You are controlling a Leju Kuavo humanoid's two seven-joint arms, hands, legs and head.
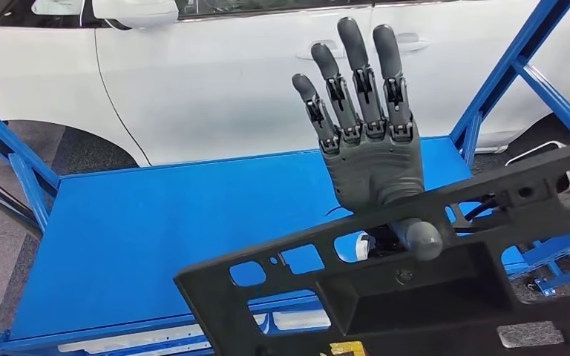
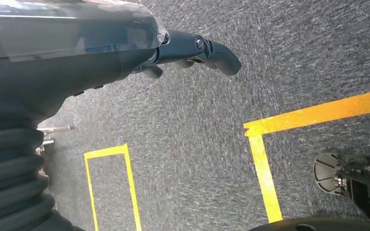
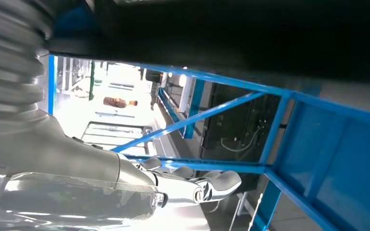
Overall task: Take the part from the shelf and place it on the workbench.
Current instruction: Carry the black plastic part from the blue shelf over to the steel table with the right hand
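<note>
The part (image 1: 415,297) is a large black plastic panel with several cut-outs, tilted across the lower right of the head view. My right hand (image 1: 371,148) rises behind its upper edge with straight, spread fingers (image 1: 356,67). Its thumb (image 1: 423,239) is hooked over the front of the panel and holds it above the near edge of the blue workbench (image 1: 156,222). From the right wrist, the fingers lie under the dark panel (image 3: 245,33). My left hand (image 2: 192,50) hangs over the floor and holds nothing.
A white car (image 1: 230,74) stands just behind the bench. Blue frame bars (image 1: 512,67) rise at the bench's right and left ends. Yellow tape lines (image 2: 318,113) mark the grey carpet, and a black levelling foot (image 2: 332,173) stands beside them.
</note>
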